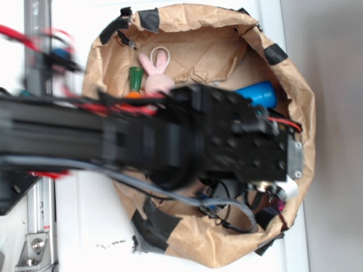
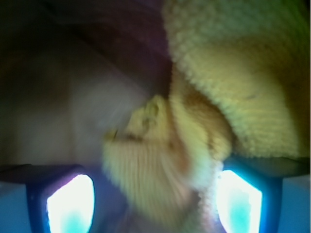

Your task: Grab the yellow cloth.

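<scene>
Between the two glowing fingers (image 2: 70, 204) of the gripper (image 2: 155, 201), wrist view, a bunched fold of the yellow cloth (image 2: 233, 82) fills the gap. Its surface is fuzzy, looped terry, pale yellow with darker tan creases where the folds gather; a broad rounded fold spreads across the upper right, narrowing to a crumpled tuft low at centre. The jaws stand apart with cloth between them; whether they press on it cannot be told, as the picture is blurred. Exterior view: the black arm (image 1: 170, 141) reaches into a crumpled brown paper bag (image 1: 295, 73) patched with black tape and hides the cloth. Beside the arm lie a pink bunny toy (image 1: 156, 71), a green-topped carrot toy (image 1: 135, 79) and a blue bottle-shaped toy (image 1: 258, 93).
</scene>
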